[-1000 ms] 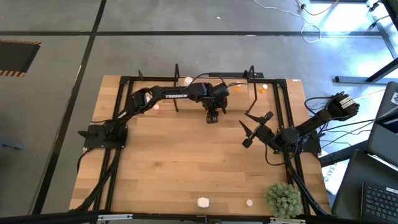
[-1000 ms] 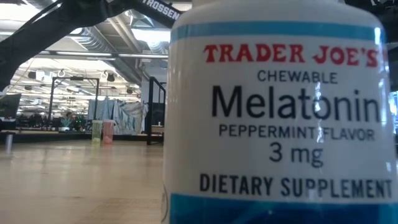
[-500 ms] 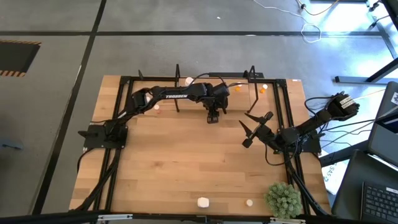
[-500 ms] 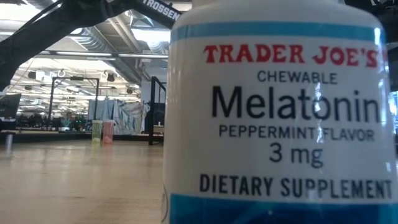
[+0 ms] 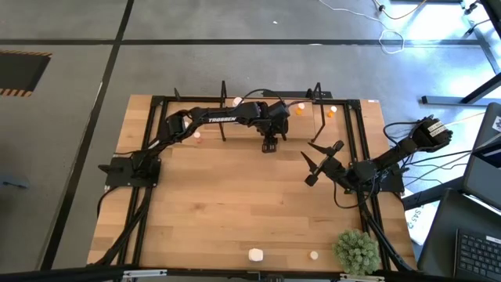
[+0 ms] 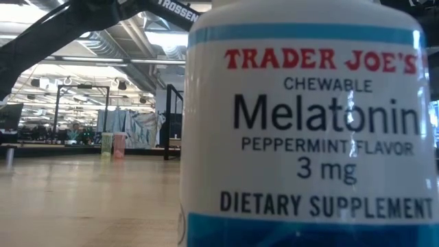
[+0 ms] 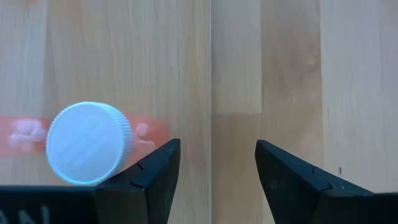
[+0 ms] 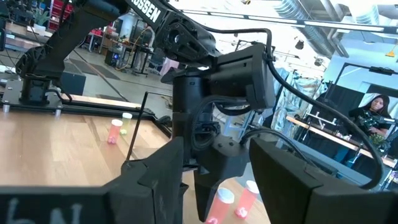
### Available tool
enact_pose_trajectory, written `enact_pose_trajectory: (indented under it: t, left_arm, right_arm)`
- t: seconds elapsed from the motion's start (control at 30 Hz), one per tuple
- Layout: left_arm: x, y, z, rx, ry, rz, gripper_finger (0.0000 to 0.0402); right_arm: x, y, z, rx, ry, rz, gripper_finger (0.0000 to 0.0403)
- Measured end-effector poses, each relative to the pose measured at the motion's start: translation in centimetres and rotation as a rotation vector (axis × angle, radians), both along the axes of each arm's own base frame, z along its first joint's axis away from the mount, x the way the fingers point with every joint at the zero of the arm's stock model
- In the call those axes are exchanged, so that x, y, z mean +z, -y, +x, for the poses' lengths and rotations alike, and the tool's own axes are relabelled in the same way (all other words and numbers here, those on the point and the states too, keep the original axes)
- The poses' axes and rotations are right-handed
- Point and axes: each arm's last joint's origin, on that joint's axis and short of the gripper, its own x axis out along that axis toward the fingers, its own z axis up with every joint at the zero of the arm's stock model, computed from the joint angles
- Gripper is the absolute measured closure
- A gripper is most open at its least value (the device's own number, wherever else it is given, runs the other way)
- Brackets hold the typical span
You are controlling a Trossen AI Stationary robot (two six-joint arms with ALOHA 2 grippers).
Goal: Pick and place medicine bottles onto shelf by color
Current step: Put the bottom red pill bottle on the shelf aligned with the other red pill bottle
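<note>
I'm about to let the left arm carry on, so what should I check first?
1. Left gripper open, nothing between its fingers: ok.
2. Pink bottle with white cap lies beside the left finger, not between the jaws: not ok for a grasp.
3. Right gripper open, parked away from the left arm: ok.
4. Shelf has free room: cannot tell.
5. White melatonin bottle blocks the low view: not ok.
6. Two bottles wait at the near edge: ok.

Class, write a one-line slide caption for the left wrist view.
Left gripper, open and empty, looks down on bare wooden table beside a white-capped pink bottle.
</note>
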Motion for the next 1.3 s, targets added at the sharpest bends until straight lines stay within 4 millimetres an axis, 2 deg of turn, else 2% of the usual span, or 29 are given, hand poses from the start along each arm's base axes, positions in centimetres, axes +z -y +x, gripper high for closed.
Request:
enact_pose_trajectory:
  t: [0.3,0.6,1.3]
  left_arm:
    - [0.10,-0.48,-0.06,0.009,0.015,-0.006,0.0198]
    - [0.10,0.20,0.11,0.018,0.014,-0.023,0.0198]
    - [0.23,0.42,0.24,0.055,0.017,0.006,0.0198]
  right_arm:
    - [0.00,0.00,0.00,0.000,0.000,0.000,0.0214]
    - [0.01,0.00,0.00,0.000,0.001,0.001,0.0214]
    - [0.00,0.01,0.00,0.000,0.000,0.000,0.0214]
